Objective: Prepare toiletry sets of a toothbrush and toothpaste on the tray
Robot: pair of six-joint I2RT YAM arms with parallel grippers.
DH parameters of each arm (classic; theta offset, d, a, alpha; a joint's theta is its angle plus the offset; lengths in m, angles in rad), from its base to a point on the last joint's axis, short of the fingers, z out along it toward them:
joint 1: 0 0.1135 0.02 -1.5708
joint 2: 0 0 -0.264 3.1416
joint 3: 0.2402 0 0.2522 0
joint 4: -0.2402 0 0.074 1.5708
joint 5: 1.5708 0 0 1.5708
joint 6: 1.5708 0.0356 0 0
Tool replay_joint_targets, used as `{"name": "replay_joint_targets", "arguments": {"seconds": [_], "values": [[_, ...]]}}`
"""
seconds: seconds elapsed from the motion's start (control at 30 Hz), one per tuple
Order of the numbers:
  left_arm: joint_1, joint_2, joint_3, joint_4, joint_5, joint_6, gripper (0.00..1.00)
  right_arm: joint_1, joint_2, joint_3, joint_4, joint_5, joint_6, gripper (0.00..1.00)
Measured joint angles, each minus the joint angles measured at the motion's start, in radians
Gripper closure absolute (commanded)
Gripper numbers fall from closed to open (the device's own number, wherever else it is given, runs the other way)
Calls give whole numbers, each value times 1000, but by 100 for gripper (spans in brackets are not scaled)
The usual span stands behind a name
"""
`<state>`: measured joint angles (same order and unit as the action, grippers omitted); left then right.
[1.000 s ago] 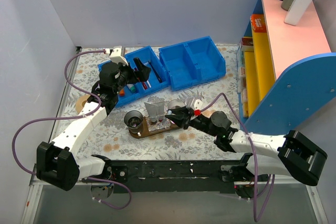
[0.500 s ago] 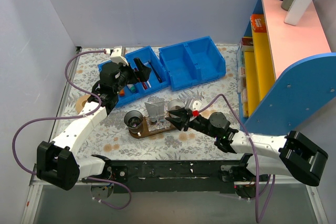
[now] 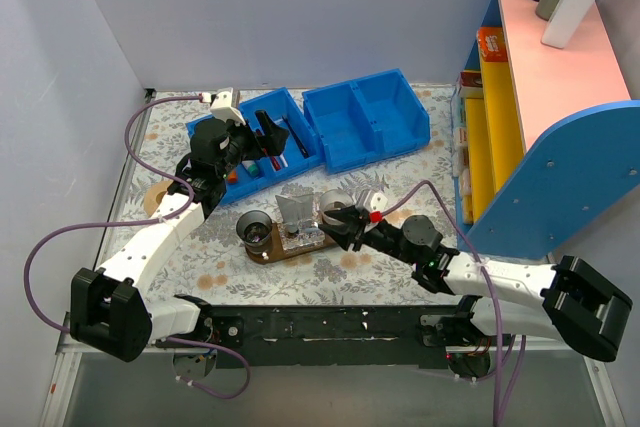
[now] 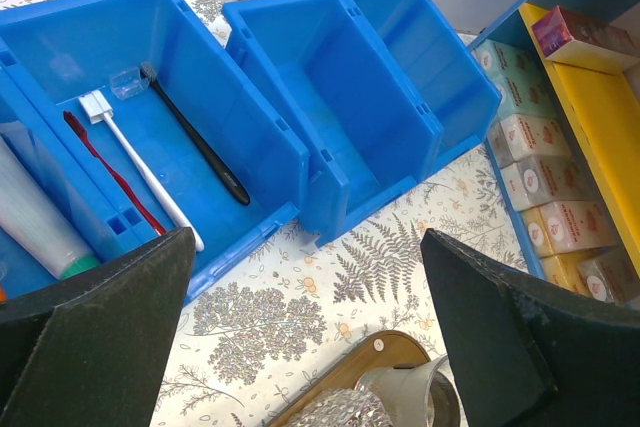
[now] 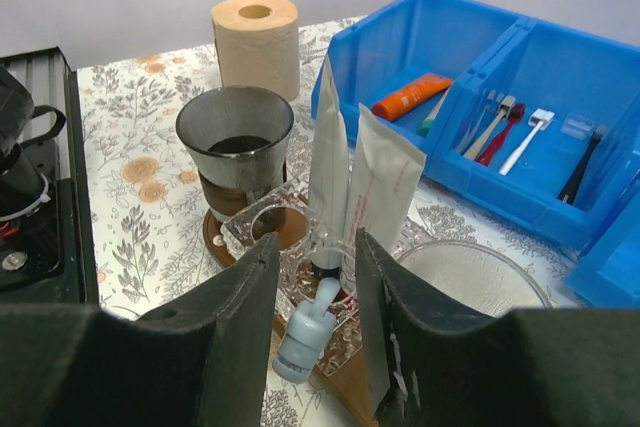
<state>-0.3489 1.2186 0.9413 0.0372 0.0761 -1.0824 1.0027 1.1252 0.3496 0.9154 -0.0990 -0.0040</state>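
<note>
The brown wooden tray [image 3: 300,250] lies in the middle of the table and shows in the right wrist view [image 5: 214,238]. Two white toothpaste tubes [image 5: 326,162] stand upright in a clear holder [image 5: 262,230] on it. A pale-blue toothbrush end [image 5: 310,335] leans out of the holder between my right gripper's [image 5: 314,252] open fingers, touching neither. That gripper [image 3: 343,224] is at the tray's right end. My left gripper [image 3: 243,142] is open and empty above the left blue bin [image 4: 245,112]. A white toothbrush [image 4: 142,169] lies in that bin.
A red toothbrush [image 4: 110,172], a dark one [image 4: 196,137], an orange tube [image 5: 412,95] and a green-capped tube [image 4: 35,215] lie in the left bin. A metal cup [image 5: 235,142] stands on the tray, a glass cup [image 5: 470,277] beside it. A paper roll [image 5: 255,39] and shelf [image 3: 560,127] flank the work area.
My right arm has shifted slightly, its elbow and base link swinging right, with the gripper still at the tray's right end. The left arm has not moved.
</note>
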Motion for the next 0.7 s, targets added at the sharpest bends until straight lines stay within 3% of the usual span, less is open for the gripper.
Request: {"name": "replay_joint_targets", "arguments": {"seconds": [0.7], "values": [[0, 0, 0, 0, -1, 1, 2, 0, -130, 21, -104, 76, 76, 39]]}}
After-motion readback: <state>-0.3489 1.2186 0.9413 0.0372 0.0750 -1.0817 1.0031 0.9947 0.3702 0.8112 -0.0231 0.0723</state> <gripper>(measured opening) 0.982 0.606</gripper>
